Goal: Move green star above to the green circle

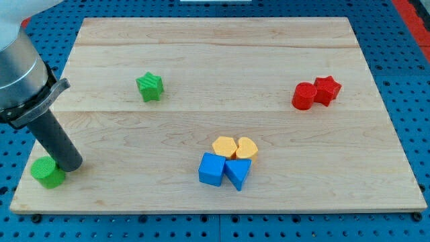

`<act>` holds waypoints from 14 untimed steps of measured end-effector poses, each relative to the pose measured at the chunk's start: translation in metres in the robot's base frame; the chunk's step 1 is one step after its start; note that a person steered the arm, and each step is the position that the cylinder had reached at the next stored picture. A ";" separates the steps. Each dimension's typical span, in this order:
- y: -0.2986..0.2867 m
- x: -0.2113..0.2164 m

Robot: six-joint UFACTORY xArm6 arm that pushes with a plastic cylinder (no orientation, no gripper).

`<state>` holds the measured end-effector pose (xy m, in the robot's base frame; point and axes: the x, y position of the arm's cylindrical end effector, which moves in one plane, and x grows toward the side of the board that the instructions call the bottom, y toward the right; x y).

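At the near left corner of the wooden board (282,40), my tip (71,164) rests just beside the green circle (47,173), touching or almost touching its right edge. With no gripper on the rod, nothing is held. Farther back and well to the right sits the green star (150,87), alone and well apart from the circle. Near the middle front, a yellow hexagon (224,146), yellow heart (246,148), blue cube (211,169) and blue triangle (238,173) huddle together. A red cylinder (304,95) and red star (327,89) touch at far right.
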<state>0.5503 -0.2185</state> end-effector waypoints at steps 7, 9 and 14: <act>0.102 -0.138; 0.058 -0.168; 0.086 -0.108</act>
<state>0.4423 -0.1325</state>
